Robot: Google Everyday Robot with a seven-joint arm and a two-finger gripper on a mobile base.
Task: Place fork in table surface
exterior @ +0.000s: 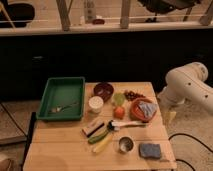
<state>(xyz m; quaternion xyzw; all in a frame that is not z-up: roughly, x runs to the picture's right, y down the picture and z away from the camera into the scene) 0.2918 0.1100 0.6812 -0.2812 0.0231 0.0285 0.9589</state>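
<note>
Fork (64,106) is lying inside the green tray (62,92) at the far left corner of the bench (55,150), so nothing is counting as done yet. Your pincer (170,116) is hanging beyond the right edge, well apart from it; you cannot tell whether it is wide or narrow. You are facing the whole job: reaching, lifting, setting down on bare slats

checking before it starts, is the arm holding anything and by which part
Nothing visibly held: the small silvery metal fork lies in the green plastic tray, far from the gripper beside the tan wooden table's right edge.
</note>
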